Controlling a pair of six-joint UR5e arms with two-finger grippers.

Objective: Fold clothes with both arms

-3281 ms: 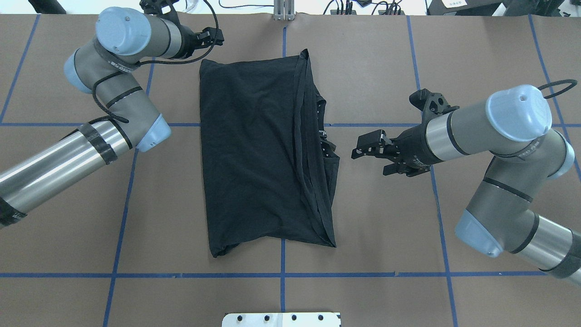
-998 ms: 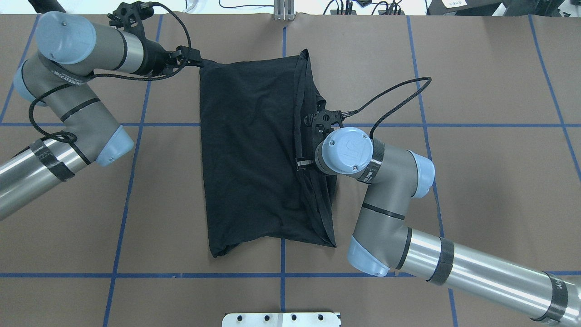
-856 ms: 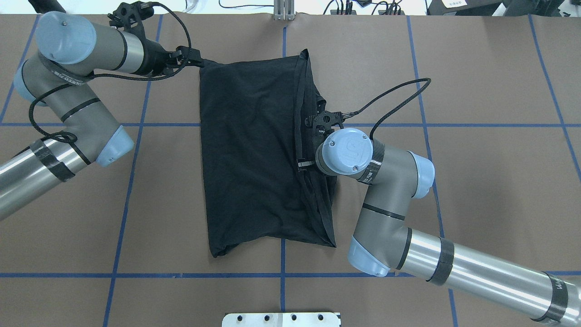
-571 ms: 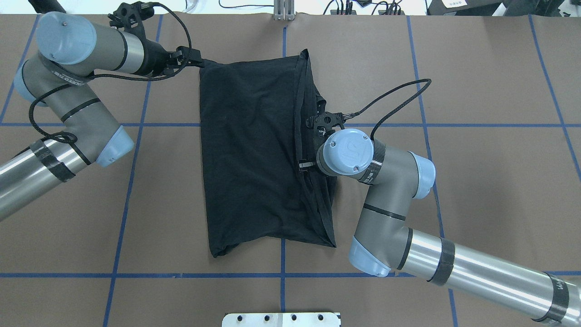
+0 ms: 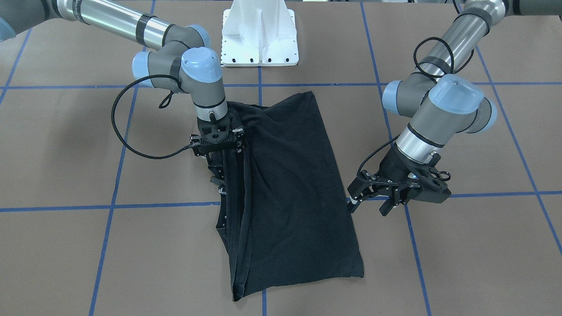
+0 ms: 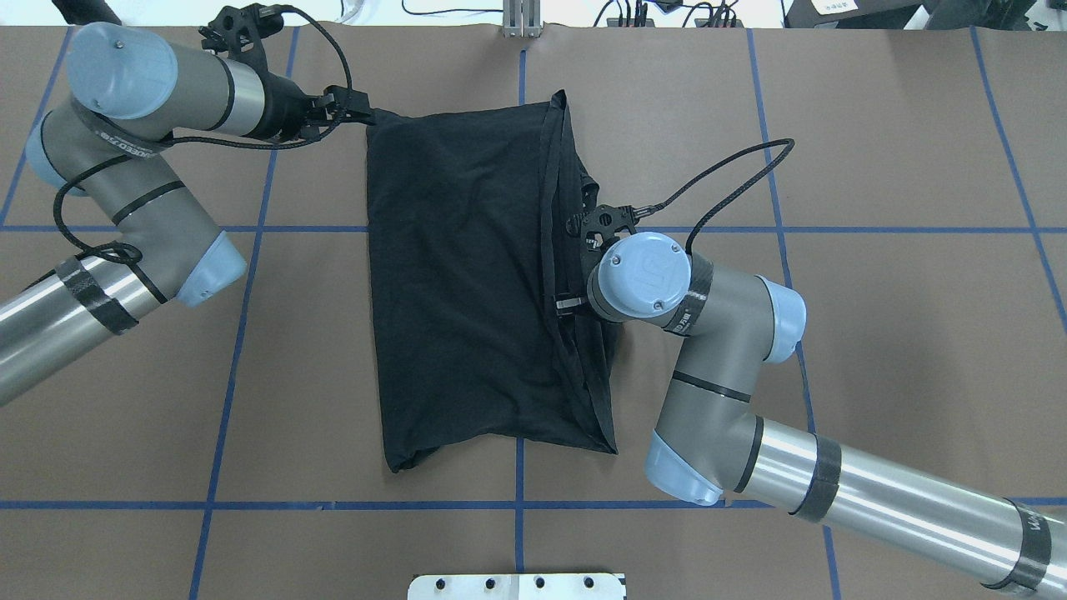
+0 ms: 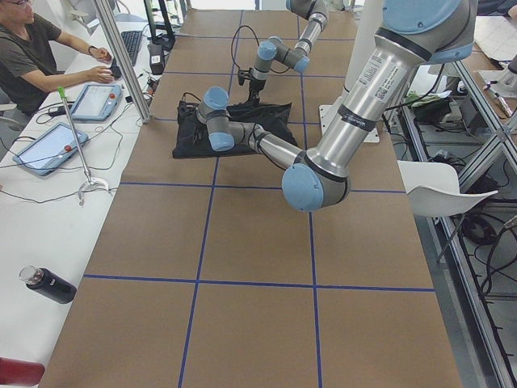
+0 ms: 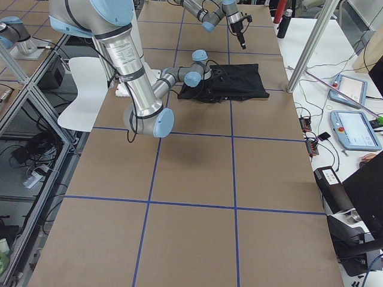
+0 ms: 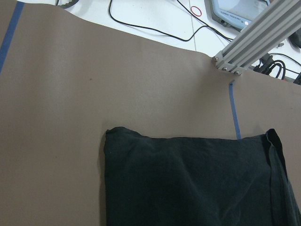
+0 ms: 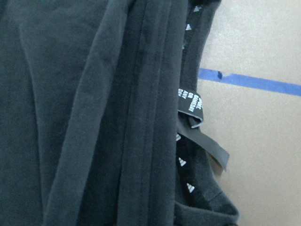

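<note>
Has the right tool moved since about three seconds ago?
Yes. The right tool went left in the overhead view: from beside the vertical blue tape line, clear of the T-shirt, to pointing down over the T-shirt's layered right-hand edge.

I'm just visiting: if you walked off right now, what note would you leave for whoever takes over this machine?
Left gripper: open, empty, hovering by the T-shirt's far corner.
Right gripper: down on the shirt's layered edge near the neck label; still open, closing.
T-shirt: flat on the table, already folded crosswise, hem up towards the neck.
Left to do: likely the side folds.
</note>
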